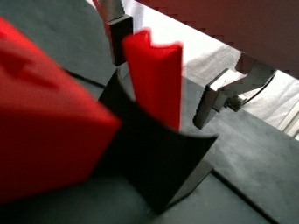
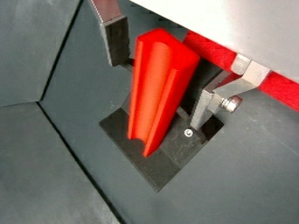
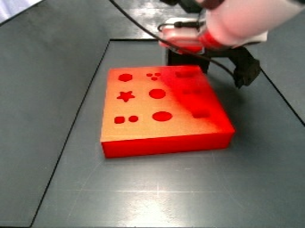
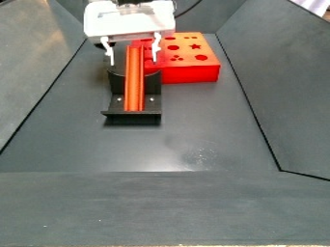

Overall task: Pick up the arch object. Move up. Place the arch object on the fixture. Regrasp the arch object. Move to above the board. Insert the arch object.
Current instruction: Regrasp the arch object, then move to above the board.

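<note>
The arch object (image 4: 133, 75), a long red bar, is lying along the dark fixture (image 4: 133, 106) on the grey floor (image 4: 194, 145), just beside the board (image 4: 188, 56) with its star, circle and square holes. In a side view the gripper (image 4: 129, 53) is hanging over the far end of the bar, its silver fingers (image 4: 106, 55) reaching down on either side of it. In both wrist views the bar (image 2: 162, 87) is sitting between the two plates, one finger (image 2: 114, 39) with its dark pad standing a little off one flank and another finger (image 2: 214, 101) close to the opposite flank, so the jaws are standing spread around the piece rather than clamping it; whether either pad is touching the bar cannot be told. The notched end face (image 1: 152, 45) is showing in a wrist view, with the fixture's base plate (image 2: 163, 162) lying beneath. In a side view the arm (image 3: 233, 22) is blocking the fixture behind the board (image 3: 161, 111).
</note>
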You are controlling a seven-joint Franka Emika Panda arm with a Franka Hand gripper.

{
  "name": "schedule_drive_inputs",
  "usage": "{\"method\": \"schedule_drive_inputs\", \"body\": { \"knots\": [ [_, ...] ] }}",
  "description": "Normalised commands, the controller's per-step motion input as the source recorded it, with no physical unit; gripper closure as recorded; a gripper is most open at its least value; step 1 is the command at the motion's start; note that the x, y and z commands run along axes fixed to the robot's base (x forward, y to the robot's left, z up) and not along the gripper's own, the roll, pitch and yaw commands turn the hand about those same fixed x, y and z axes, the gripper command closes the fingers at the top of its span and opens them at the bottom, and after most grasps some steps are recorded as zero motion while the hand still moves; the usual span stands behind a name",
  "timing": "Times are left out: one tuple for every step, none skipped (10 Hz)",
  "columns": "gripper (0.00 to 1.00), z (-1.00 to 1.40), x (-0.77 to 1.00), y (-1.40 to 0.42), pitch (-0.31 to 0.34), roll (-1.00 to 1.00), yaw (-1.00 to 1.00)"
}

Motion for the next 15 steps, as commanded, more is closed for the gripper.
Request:
{"method": "schedule_drive_inputs", "body": {
  "knots": [
    [1.0,0.0,0.0,0.0,0.0,0.0,0.0],
    [1.0,1.0,0.04,-0.14,0.298,0.13,0.04],
    [1.0,1.0,0.04,-0.14,0.295,0.13,0.04],
    [1.0,1.0,0.05,-0.13,0.287,0.07,0.11],
    [1.0,1.0,0.05,-0.12,0.265,0.03,0.16],
    [1.0,1.0,0.05,-0.12,0.23,0.0,0.2],
    [1.0,1.0,0.05,-0.12,0.172,-0.01,0.23],
    [1.0,1.0,0.05,-0.11,0.125,-0.02,0.24],
    [1.0,1.0,0.05,-0.11,0.082,-0.02,0.24],
    [1.0,1.0,0.05,-0.1,0.041,-0.02,0.22],
    [1.0,1.0,0.05,-0.1,0.002,-0.01,0.18],
    [1.0,1.0,0.05,-0.09,-0.021,-0.01,0.15],
    [1.0,1.0,0.05,-0.08,-0.027,-0.01,0.11],
    [1.0,1.0,0.05,-0.08,-0.027,-0.01,0.09],
    [1.0,1.0,0.05,-0.07,-0.011,-0.01,0.05]
  ]
}}
